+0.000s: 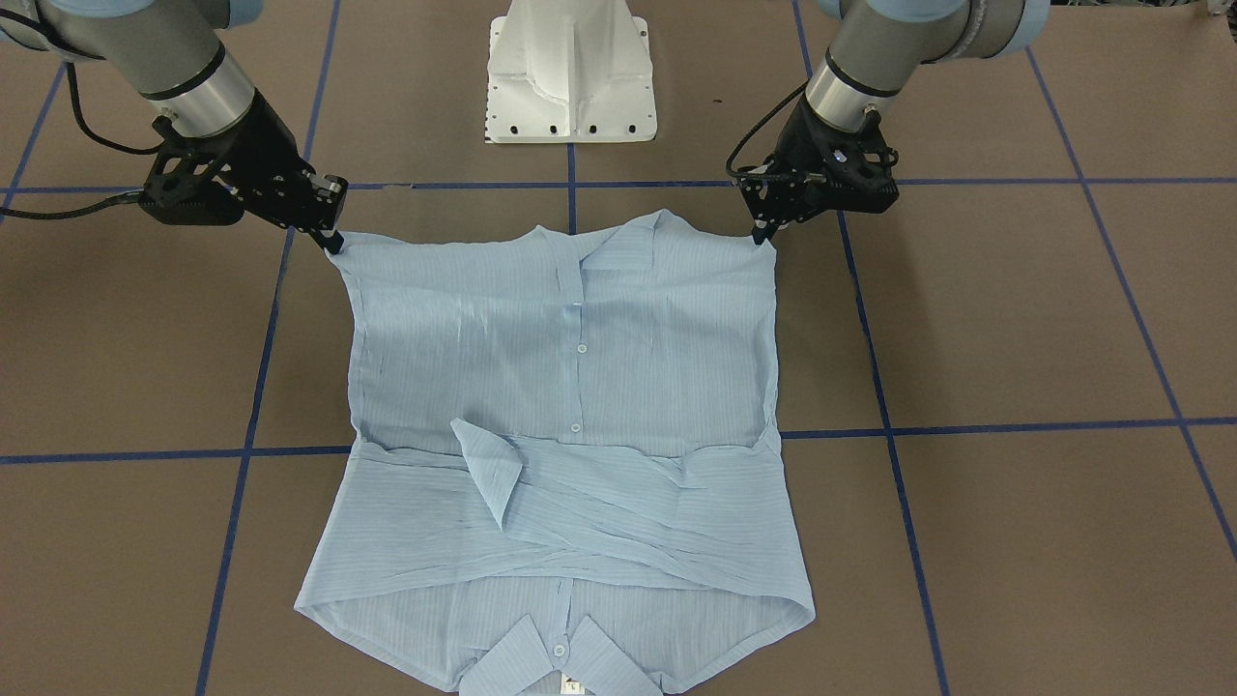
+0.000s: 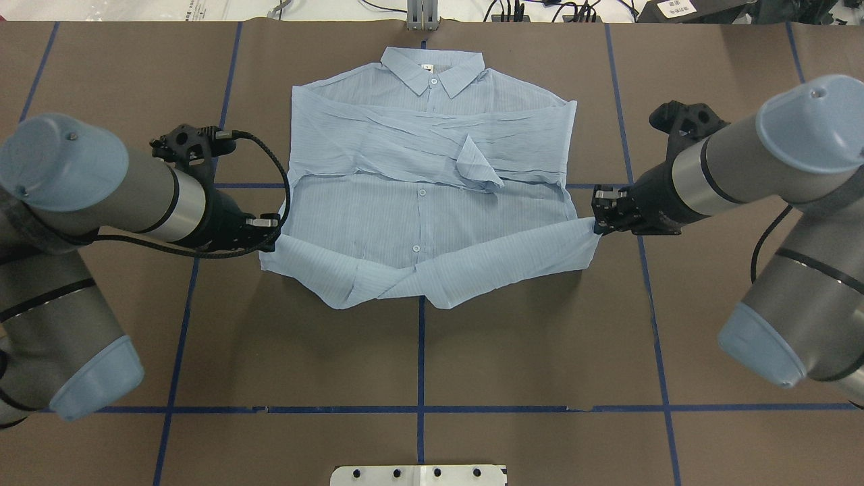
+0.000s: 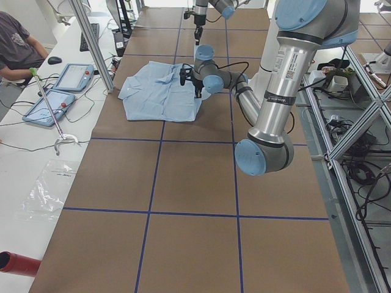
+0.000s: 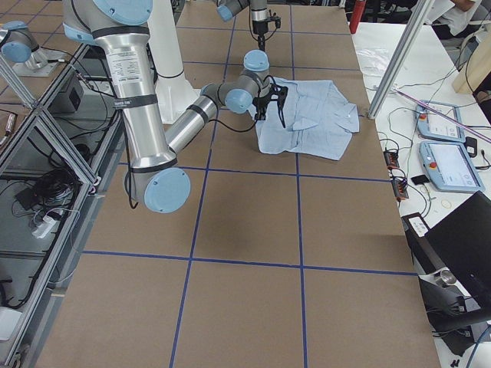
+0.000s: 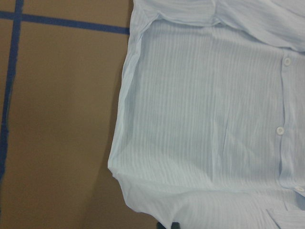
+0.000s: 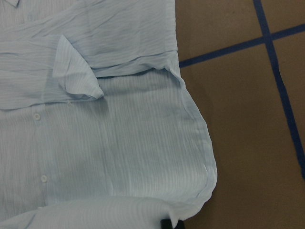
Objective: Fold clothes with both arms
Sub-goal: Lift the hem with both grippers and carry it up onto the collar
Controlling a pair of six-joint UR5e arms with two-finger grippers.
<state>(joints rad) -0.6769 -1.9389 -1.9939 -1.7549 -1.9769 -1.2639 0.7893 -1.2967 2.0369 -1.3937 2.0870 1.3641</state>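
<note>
The left fingers are pinched tight on one bottom corner of the blue shirt. The right fingers pinch the other corner. The rest of the shirt lies flat on the brown desk, with its sleeves crossed over its front.

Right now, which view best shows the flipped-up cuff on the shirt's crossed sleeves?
Right wrist-mounted: the cuff is close and large, its folded edges clear. Front-facing and overhead show it whole but smaller, lying midway down the shirt. Side views make it too small to tell; left wrist-mounted misses it.
</note>
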